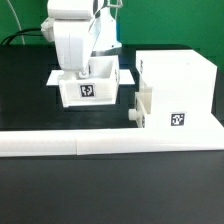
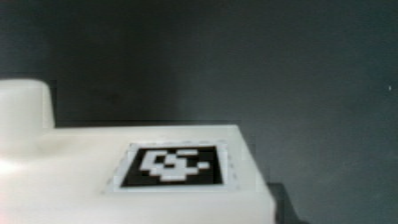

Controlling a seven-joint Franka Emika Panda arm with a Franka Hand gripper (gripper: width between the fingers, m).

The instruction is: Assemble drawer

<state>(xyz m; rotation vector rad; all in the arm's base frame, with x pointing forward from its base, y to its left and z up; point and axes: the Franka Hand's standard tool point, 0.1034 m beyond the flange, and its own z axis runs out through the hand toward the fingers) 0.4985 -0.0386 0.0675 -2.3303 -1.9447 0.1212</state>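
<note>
In the exterior view a small white drawer box [image 1: 88,90] with a black tag on its front stands left of centre on the black table. The big white drawer housing [image 1: 176,92], also tagged, stands at the exterior view's right, with a small white knob-like part [image 1: 134,113] at its lower left corner. My gripper [image 1: 84,68] is closed on the top of the small box, and the white arm hides its fingers. The wrist view shows a white part's flat face [image 2: 107,190] with a tag [image 2: 175,165] and a rounded white post [image 2: 22,110]. No fingers show there.
A long white rail [image 1: 100,145] runs across the front of the table. A thin flat white board [image 1: 53,78] lies under the small box and sticks out on both sides. Dark cables hang at the back.
</note>
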